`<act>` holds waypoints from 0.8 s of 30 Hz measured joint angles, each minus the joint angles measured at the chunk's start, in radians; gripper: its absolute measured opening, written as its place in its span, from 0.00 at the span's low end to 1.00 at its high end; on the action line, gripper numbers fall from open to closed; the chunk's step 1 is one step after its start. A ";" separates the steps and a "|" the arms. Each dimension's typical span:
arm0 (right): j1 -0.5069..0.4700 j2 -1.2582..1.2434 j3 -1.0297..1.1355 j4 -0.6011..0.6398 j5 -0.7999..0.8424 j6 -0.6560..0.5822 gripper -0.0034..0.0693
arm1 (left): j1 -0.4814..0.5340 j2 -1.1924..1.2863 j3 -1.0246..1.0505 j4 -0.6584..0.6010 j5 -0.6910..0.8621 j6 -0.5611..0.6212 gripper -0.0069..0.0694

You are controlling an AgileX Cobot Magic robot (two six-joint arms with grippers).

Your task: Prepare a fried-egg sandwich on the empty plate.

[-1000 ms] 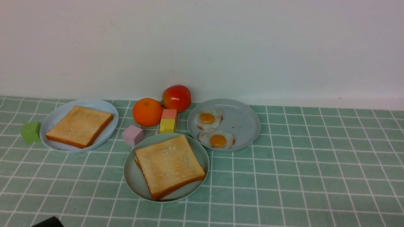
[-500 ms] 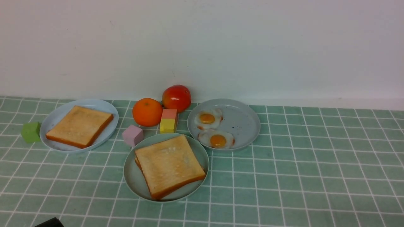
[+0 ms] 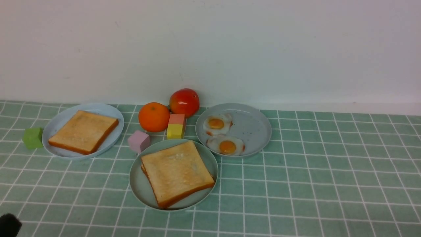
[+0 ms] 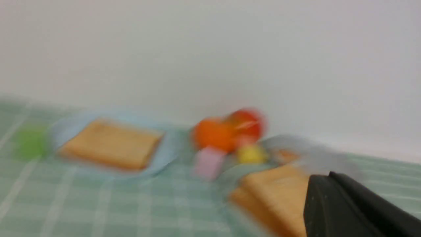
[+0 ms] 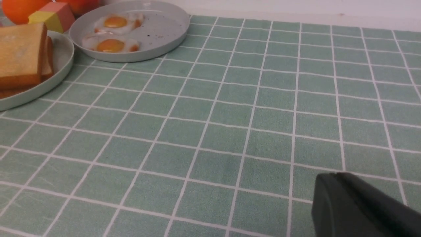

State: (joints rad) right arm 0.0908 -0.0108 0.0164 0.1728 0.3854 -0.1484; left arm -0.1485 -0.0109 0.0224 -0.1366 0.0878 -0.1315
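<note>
Seemingly done: sandwich stacked on mint plate, egg presumably hidden inside. Left gripper, right gripper clenched, empty, near edge.

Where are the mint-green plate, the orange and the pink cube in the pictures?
mint-green plate (image 3: 139,184), front view, bare left part of its inner surface beside the toast.
orange (image 3: 154,117), front view, middle of its rounded front.
pink cube (image 3: 138,141), front view, middle of its visible faces.
</note>
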 joint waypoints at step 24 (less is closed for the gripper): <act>0.000 0.000 0.000 0.000 0.001 -0.002 0.06 | 0.109 0.000 0.009 0.049 0.291 -0.006 0.07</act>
State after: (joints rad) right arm 0.0908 -0.0108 0.0164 0.1728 0.3862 -0.1507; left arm -0.0392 -0.0109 0.0313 -0.0880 0.3786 -0.1375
